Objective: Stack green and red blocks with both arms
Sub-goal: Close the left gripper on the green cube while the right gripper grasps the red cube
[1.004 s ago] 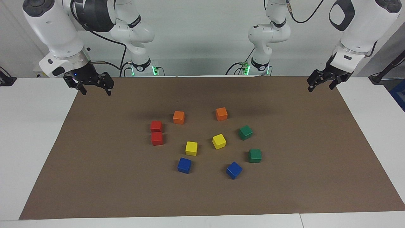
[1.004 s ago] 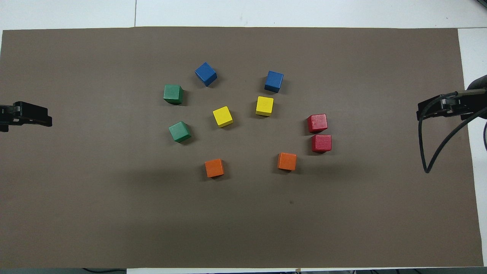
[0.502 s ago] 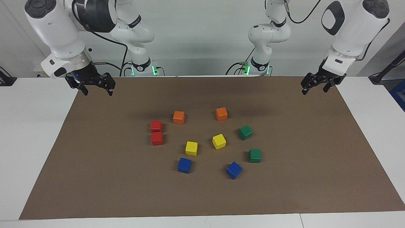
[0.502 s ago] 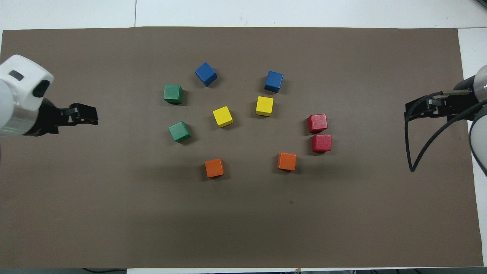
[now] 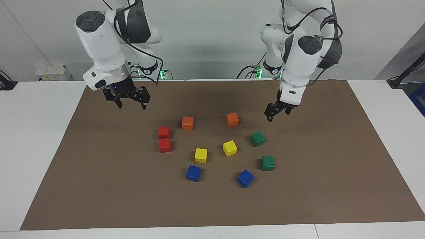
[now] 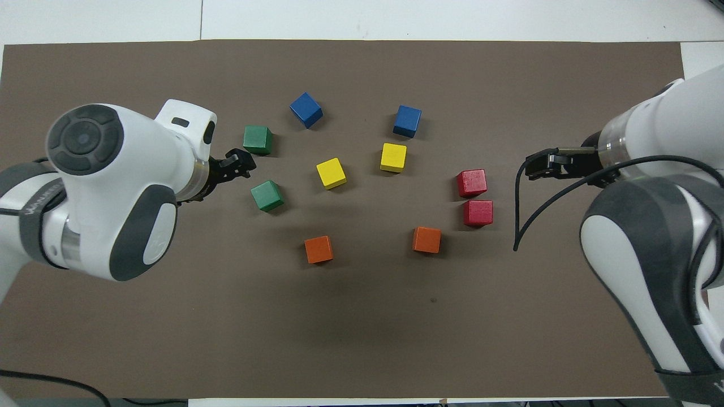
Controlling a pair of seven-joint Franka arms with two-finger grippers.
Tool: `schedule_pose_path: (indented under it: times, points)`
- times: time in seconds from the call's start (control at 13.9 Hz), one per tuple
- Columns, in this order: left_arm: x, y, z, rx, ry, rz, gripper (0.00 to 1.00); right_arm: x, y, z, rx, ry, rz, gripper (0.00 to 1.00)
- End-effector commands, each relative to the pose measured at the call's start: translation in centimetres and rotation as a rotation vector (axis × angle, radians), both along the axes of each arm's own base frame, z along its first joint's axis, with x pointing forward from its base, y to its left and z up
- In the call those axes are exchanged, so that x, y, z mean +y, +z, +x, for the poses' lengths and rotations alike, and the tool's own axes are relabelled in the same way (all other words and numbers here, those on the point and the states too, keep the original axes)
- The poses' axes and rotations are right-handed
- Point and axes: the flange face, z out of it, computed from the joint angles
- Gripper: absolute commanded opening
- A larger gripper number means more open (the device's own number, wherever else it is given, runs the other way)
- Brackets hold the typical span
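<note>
Approaching: the left hand (image 5: pixel 277 113), empty, fingers parted, hangs over the desk (image 5: pixel 332 166) beside two separate green cubes (image 5: pixel 257 138) (image 5: pixel 267 163). The right hand (image 5: pixel 127 99), empty and wide open, hangs near the two red cubes (image 5: pixel 164 132) (image 5: pixel 164 145). Centre each hand before descending.

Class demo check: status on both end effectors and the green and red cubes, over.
Left end effector up over the mat beside green cubes; right end effector open, short of red cubes. Nothing stacked. Path clear.
</note>
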Motion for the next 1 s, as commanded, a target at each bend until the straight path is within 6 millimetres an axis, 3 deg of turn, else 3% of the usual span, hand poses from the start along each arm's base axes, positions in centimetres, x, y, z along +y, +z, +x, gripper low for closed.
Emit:
schedule_pose_path:
  times: [0.0,0.14,0.29,0.5,0.93]
  points:
    - [-1.4,-3.5,1.2,-0.003,0.069,-0.003,1.00,1.6,-3.3,-1.5,-0.005,-0.055,0.013,1.00]
    - [-1.6,-5.3,1.7,-0.005,0.084,-0.006,1.00,3.1,-5.3,-1.5,-0.027,-0.056,0.019,1.00]
    - [-1.8,-6.9,2.1,-0.002,0.128,-0.008,1.00,3.2,-8.4,-1.3,-0.023,-0.076,0.021,1.00]
    - [-3.6,-10.4,2.2,0.005,0.182,-0.008,1.00,4.5,-11.5,-0.8,-0.046,-0.089,0.033,1.00]
    - [-3.7,-12.6,2.2,0.001,0.177,-0.003,1.00,4.6,-15.6,-0.4,-0.031,-0.143,0.035,1.00]
